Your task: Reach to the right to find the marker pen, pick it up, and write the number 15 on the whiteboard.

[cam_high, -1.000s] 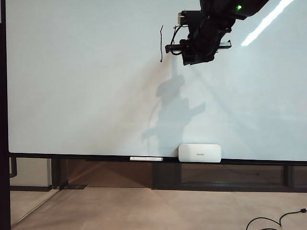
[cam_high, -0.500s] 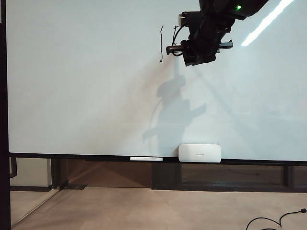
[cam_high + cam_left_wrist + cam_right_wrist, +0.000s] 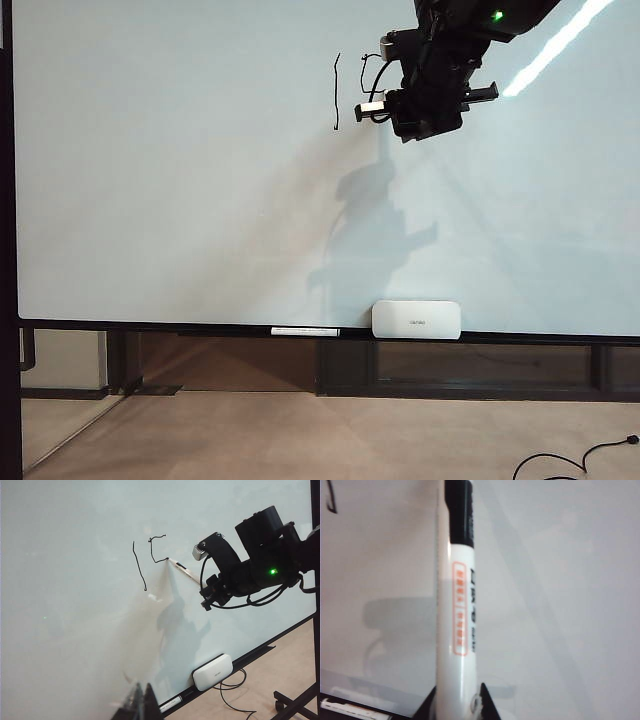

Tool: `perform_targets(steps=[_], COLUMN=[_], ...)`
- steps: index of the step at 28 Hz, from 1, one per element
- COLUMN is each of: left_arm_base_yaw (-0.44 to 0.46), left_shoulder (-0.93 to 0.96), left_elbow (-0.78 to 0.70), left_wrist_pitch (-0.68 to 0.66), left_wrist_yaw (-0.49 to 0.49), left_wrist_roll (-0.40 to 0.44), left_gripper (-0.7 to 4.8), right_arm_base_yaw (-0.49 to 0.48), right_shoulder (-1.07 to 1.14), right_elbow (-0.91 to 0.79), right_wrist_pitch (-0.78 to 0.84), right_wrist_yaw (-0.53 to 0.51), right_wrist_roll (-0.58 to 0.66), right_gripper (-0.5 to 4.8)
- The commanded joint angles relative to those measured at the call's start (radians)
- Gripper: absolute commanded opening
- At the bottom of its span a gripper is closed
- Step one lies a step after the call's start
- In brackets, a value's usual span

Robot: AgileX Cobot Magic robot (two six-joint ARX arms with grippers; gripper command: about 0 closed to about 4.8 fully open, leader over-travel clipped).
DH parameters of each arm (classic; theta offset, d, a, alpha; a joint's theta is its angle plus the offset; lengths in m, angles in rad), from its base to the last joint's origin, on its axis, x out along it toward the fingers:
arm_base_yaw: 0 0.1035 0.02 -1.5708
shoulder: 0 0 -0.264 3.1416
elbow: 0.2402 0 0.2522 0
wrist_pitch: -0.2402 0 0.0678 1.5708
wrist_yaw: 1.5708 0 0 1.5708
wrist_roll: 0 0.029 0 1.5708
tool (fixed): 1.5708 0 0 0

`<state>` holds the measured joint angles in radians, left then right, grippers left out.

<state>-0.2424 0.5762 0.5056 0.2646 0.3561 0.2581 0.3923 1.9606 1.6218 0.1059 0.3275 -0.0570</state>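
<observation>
The right gripper [image 3: 457,702] clamps the marker pen [image 3: 181,569], tip on the whiteboard [image 3: 180,200] mid-"5"; uneven pressure could break the stroke. Left gripper [image 3: 142,705]: can't tell

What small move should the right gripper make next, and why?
Probably sweep the marker pen down and round to draw the 5's belly: on the whiteboard the 1 is done, the 5 has only its top, stem and the start of its belly, and the right gripper holds the pen at the end of that start.

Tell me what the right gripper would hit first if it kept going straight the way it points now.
The whiteboard. The right gripper holds the marker pen aimed at the board, tip apparently touching the half-drawn 5, so the pen meets it first.
</observation>
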Motion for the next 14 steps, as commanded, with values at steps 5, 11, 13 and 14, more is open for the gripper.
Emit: perform_targets(steps=[5,11,13,14], left_arm_base_yaw=[0.001,0.001,0.001,0.001], left_shoulder=[-0.002,-0.002,-0.002,-0.002], left_elbow=[0.005,0.005,0.005,0.005], left_wrist_pitch=[0.006,0.006,0.006,0.006], left_wrist_yaw=[0.004,0.004,0.003,0.003], left_wrist_roll=[0.005,0.004,0.004,0.004], left_gripper=[-0.05,-0.05,-0.05,-0.05], right_arm_base_yaw=[-0.003,-0.003,-0.003,-0.003], right_shoulder=[-0.003,-0.003,-0.003,-0.003], right_elbow=[0.006,0.006,0.006,0.006], right_wrist_pitch=[-0.005,-0.010,-0.019,-0.026], right_wrist_yaw=[0.040,0.040,0.040,0.040], right_wrist_roll=[0.013,0.013,0.013,0.013], right_gripper=[-0.02,-0.02,-0.02,-0.02])
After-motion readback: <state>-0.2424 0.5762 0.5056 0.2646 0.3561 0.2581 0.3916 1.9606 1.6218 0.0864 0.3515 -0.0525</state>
